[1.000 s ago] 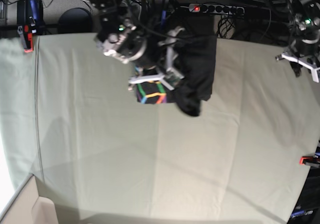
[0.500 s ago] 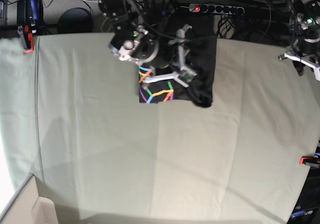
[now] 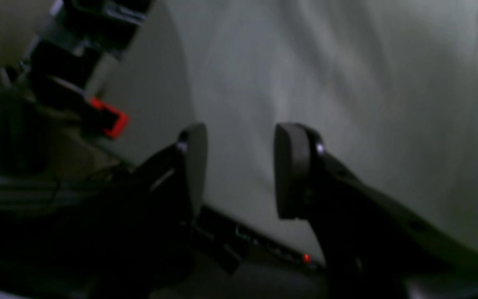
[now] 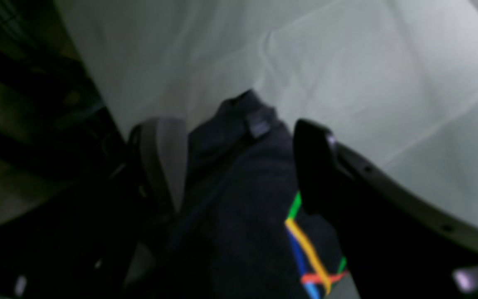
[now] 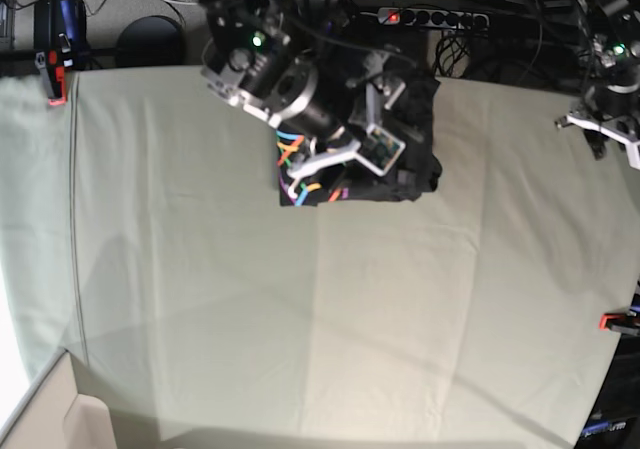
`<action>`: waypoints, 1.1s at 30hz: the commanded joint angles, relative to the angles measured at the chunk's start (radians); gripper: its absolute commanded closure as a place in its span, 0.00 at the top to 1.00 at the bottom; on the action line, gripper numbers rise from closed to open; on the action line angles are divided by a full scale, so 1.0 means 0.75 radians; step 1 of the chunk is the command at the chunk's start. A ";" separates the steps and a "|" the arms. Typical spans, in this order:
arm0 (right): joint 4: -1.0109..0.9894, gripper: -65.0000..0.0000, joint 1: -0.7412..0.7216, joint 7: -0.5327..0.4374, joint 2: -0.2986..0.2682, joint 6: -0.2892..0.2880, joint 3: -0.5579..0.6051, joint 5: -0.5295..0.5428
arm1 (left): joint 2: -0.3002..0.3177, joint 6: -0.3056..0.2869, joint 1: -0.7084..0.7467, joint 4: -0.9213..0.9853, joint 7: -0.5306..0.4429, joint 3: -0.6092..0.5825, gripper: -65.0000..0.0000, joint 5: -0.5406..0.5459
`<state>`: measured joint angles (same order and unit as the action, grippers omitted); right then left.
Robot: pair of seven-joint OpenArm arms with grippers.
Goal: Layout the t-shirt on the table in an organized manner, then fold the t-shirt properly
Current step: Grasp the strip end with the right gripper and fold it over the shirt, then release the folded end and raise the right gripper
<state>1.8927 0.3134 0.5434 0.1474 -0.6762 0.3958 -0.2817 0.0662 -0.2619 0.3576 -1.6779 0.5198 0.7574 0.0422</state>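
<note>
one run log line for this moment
right gripper: open, empty, above bunched t-shirt | left gripper: open, empty, over table edge | t-shirt not laid out
</note>
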 commanded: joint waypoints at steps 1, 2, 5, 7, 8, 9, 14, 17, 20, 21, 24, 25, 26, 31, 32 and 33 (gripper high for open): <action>0.016 0.63 -0.006 -0.032 0.013 0.007 -0.030 0.015 | 0.017 0.009 0.003 -0.014 -0.029 0.010 0.40 0.000; 0.000 0.63 -0.006 -0.032 0.013 0.007 -0.048 0.015 | 0.017 0.009 0.003 -0.012 -0.029 0.010 0.40 0.000; -0.092 0.58 -0.016 -0.042 0.013 0.007 -0.091 0.015 | 0.017 0.009 0.003 -0.012 -0.029 0.006 0.40 0.000; -0.151 0.54 -0.022 -0.042 0.013 0.007 -0.103 0.017 | 0.009 0.009 0.003 -0.014 -0.025 0.004 0.40 0.000; -0.174 0.53 -0.034 -0.042 0.013 0.007 -0.103 0.017 | 0.005 0.009 0.003 -0.016 -0.021 0.004 0.40 0.000; -0.196 0.53 -0.053 -0.042 0.013 0.007 -0.103 0.017 | 0.003 0.009 0.003 -0.016 -0.021 0.004 0.40 0.002; -0.313 0.54 -0.143 -0.042 0.013 0.007 -0.122 0.017 | 0.003 0.007 0.040 -0.022 -0.021 -0.056 0.40 0.002; -0.407 0.49 -0.231 -0.042 0.013 0.007 -0.175 0.017 | 0.001 0.007 0.046 -0.020 -0.021 -0.047 0.40 0.002; -0.512 0.38 -0.298 -0.042 0.013 0.007 -0.222 0.017 | -0.018 0.007 0.048 -0.018 -0.021 -0.043 0.40 0.002; -0.542 0.35 -0.315 -0.042 0.013 0.007 -0.238 0.017 | -0.022 0.007 0.062 -0.018 -0.023 -0.043 0.40 0.002; -0.661 0.29 -0.372 -0.044 0.013 0.007 -0.310 0.017 | -0.026 0.007 0.081 -0.029 -0.031 -0.047 0.40 0.002; -0.692 0.29 -0.386 -0.044 0.013 0.007 -0.334 0.017 | -0.026 0.007 0.081 -0.029 -0.031 -0.049 0.40 0.002; -0.722 0.29 -0.402 -0.044 0.013 0.007 -0.363 0.017 | -0.028 0.007 0.081 -0.029 -0.031 -0.051 0.40 0.002; -0.747 0.29 -0.439 -0.046 0.013 0.007 -0.463 0.017 | -0.050 0.007 0.075 -0.031 -0.031 -0.051 0.40 0.002; -0.745 0.29 -0.443 -0.046 0.013 0.002 -0.469 0.017 | -0.052 0.007 0.072 -0.031 -0.031 -0.051 0.40 0.002; -0.745 0.29 -0.443 -0.046 0.013 0.000 -0.469 0.017 | -0.052 0.007 0.072 -0.033 -0.031 -0.053 0.40 0.002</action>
<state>1.3163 -0.0025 0.5209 0.1501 -0.6731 0.0441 -0.2695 0.0170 -0.2592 0.4133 -1.6814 0.5198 0.7158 0.0422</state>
